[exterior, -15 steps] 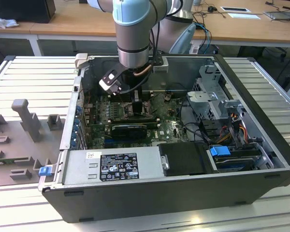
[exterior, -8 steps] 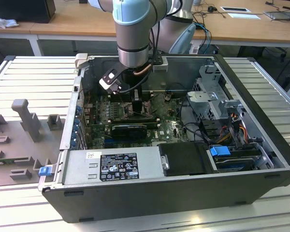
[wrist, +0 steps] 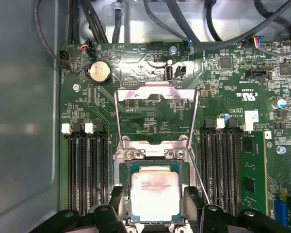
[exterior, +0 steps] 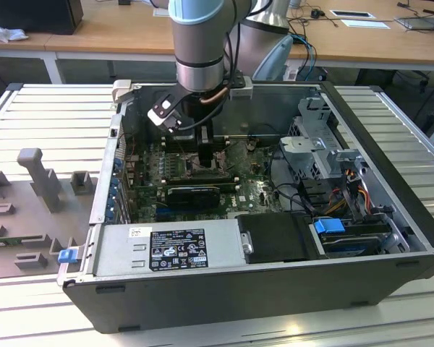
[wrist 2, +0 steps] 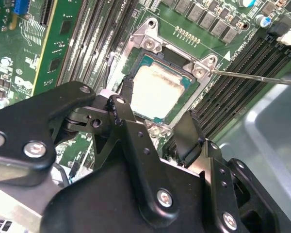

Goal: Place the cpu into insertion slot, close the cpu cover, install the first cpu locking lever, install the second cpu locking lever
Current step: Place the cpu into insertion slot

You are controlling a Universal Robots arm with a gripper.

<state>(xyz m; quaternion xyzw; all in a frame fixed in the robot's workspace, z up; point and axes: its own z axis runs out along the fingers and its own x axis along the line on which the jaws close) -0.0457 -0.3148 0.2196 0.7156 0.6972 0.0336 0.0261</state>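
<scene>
Your gripper (wrist: 154, 209) is down inside the case (exterior: 390, 144), and its two black fingers (wrist 2: 120, 114) are spread apart and released. Nothing is between them.

The cpu (wrist: 155, 196) lies flat in the slot (wrist 2: 169, 56), directly under the gap between the fingertips, pale face up. You can see it in both wrist views. One finger stands just outside each of two opposite edges. Whether the fingers touch the slot's frame, you cannot tell.

The cover (wrist: 157, 92) is not closed. It is swung open past the far side of the slot from the gripper, and green board shows through its window.

A thin lever (wrist 2: 252, 77) runs out slantwise just beside one finger, from a silver corner bracket (wrist 2: 203, 68) of the slot. In the first wrist view the same lever (wrist: 199, 179) crosses close alongside the cpu.

Watch your flanks:
- Banks of long black memory slots (wrist: 87, 170) run parallel just outside each finger.
- A grey case wall (wrist: 24, 121) rises beyond one bank.
- Past the open cover sit a coin cell (wrist: 99, 72) and a bundle of dark cables (wrist: 184, 24).

In the exterior view the arm comes straight down onto the board. A long black card (exterior: 195, 191) lies just in front of the gripper (exterior: 205, 155), and the power supply (exterior: 173, 249) is farther out.
</scene>
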